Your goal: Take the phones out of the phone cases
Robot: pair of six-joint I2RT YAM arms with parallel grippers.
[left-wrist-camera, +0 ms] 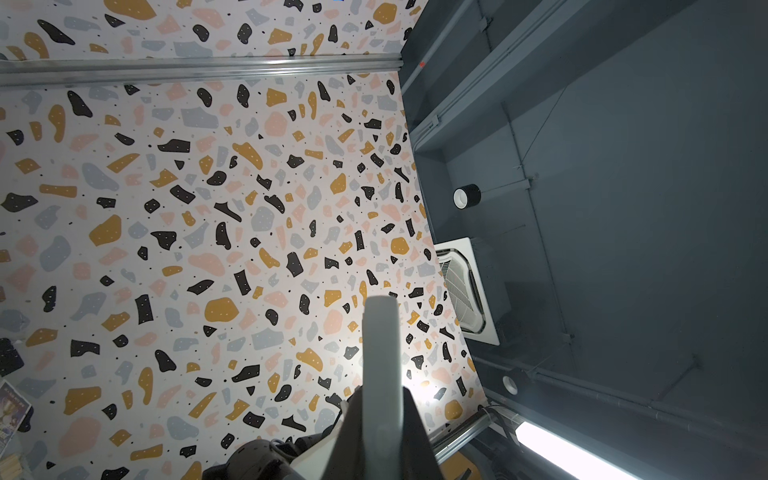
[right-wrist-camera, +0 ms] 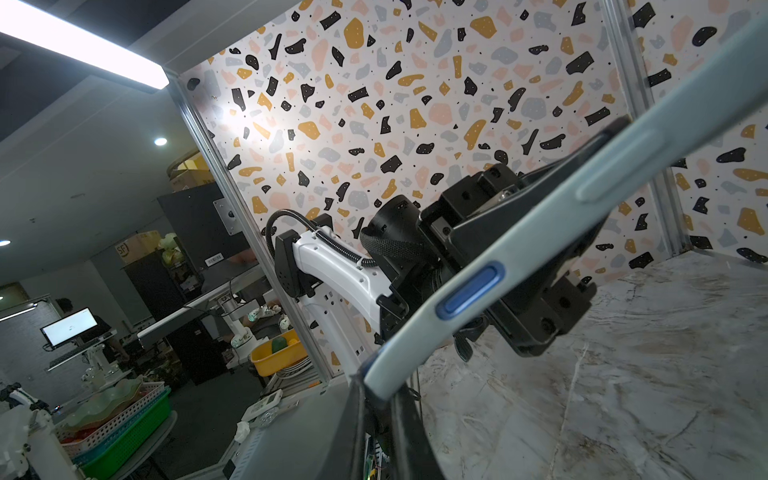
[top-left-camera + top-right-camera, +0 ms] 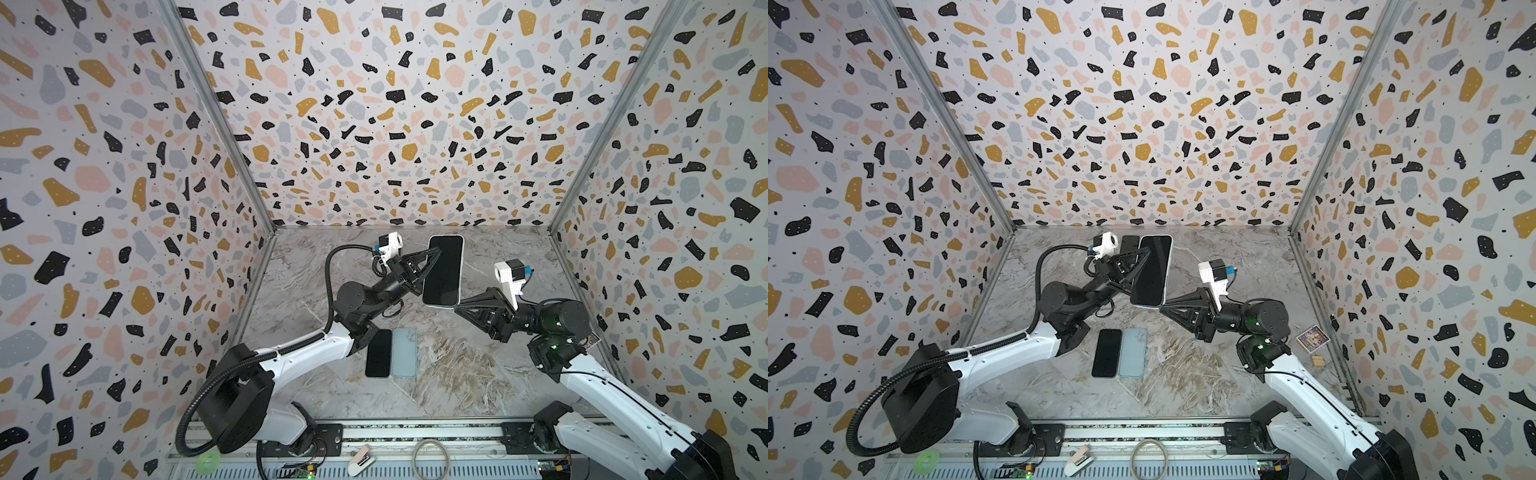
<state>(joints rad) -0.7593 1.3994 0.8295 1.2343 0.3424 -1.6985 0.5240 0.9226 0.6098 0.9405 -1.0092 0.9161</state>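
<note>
the phone (image 3: 444,270), seated in its pale phone case (image 2: 540,237), was held clear above the table (image 3: 478,374) at centre-far, screen up toward the top views. its long axis ran far to near, with the near end leaning slightly left. the left gripper (image 3: 430,259) reached in from the left and was clamped across the left long edge, on the far half; in the left wrist view the case's rim stood upright between the two fingers. the right gripper (image 3: 459,308) came from the right and was clamped on the near right corner, where the right wrist view showed the rim entering the finger pair. the two grips therefore sat at opposite ends of the long axis and on opposite sides. judged from this, the next move depended on the right gripper, the one nearer the corner, peeling the rim away from the phone while the left gripper supplied the counter-hold. a bare dark phone (image 3: 378,353) and an empty blue case (image 3: 404,352) lay flat side by side, touching, on the near part of the table, well apart from both grippers.
</note>
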